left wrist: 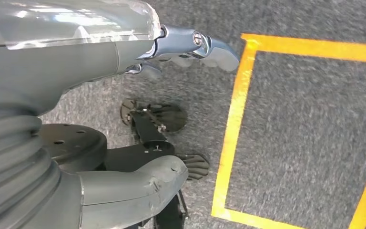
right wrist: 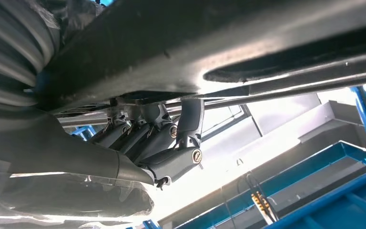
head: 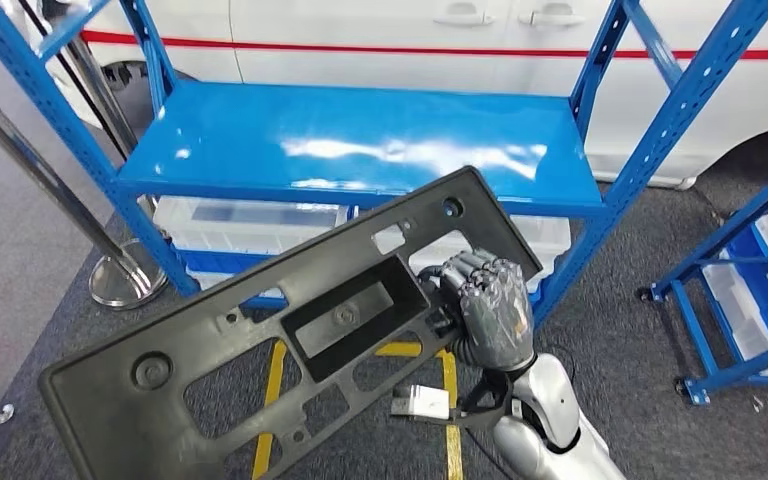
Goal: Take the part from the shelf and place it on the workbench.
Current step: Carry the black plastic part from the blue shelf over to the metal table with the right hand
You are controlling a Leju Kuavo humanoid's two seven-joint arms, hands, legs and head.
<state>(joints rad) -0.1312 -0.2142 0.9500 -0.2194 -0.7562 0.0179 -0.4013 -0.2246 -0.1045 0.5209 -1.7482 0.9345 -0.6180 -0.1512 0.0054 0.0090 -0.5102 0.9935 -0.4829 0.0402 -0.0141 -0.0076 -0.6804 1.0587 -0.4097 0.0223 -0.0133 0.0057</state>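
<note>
Black plastic part (head: 290,340), a long panel with cut-outs, held tilted in front of the blue shelf (head: 360,140), clear of its top board. Right hand (head: 485,305) grips its edge, fingers (right wrist: 171,143) curled around it. Left hand (left wrist: 190,47) hangs over grey floor, fingers apart, holding nothing. White bins (head: 250,222) on lower shelf level; contents not discernible.

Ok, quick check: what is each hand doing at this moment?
Left hand: holding nothing, fingers apart, hanging over the floor.
Right hand: gripping the black part by its edge.
</note>
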